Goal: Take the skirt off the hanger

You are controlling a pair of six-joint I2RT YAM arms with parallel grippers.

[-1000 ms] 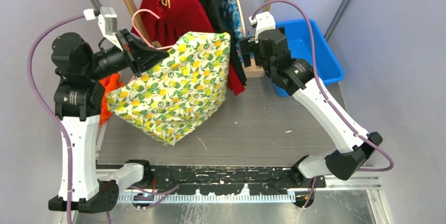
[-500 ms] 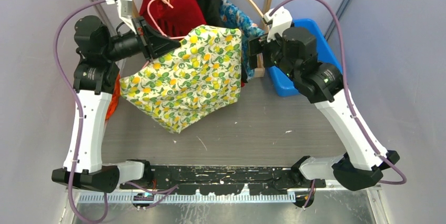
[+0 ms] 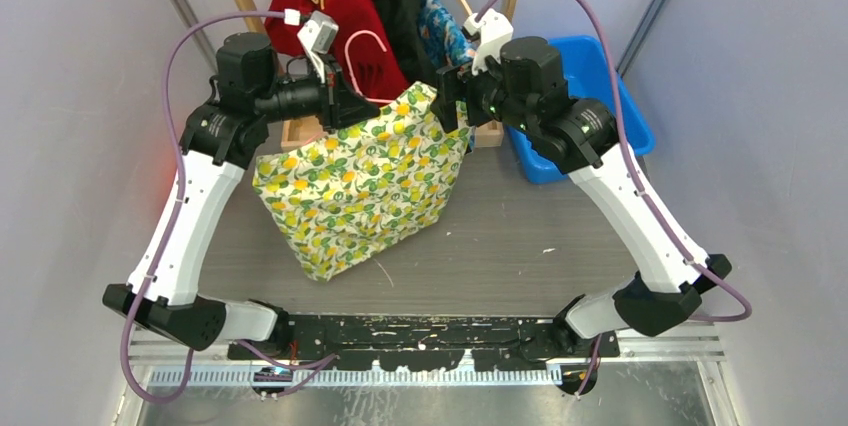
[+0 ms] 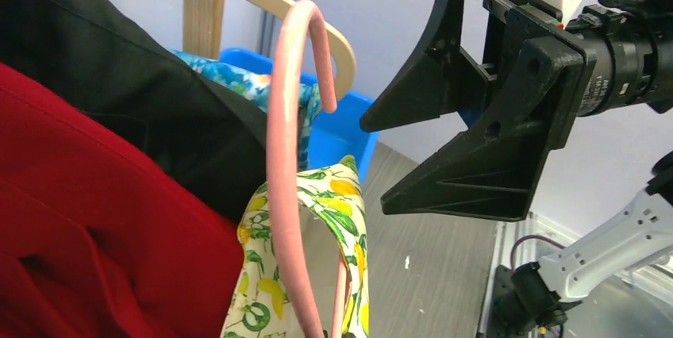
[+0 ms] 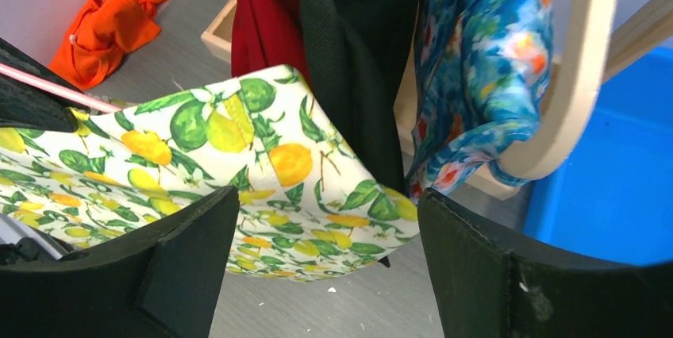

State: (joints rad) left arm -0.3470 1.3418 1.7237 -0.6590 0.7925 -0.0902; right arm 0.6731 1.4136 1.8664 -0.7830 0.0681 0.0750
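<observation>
The right gripper (image 5: 325, 274) has its jaws spread wide. In the right wrist view, the corner of the white skirt with the lemon and leaf print (image 5: 238, 155) lies in the middle of the frame. It is just ahead of the gap between the jaws and, as far as we can see, not touched by them.

The left gripper (image 3: 347, 106) is pressed together. We judge that it pinches the pink plastic hanger (image 4: 286, 155), whose hook rises in the middle of the left wrist view, but the contact itself is hidden.

In the top view the skirt hangs in the centre. Its waist edge runs across the frame from the left gripper to the right one, and the rest droops toward the lower left over the grey table (image 3: 520, 236). So its long axis points at the right jaws, and the right arm is the nearer one to the free corner.

We think the coming move asks the right jaws to go forward onto that corner, close, and draw it off the hanger.
</observation>
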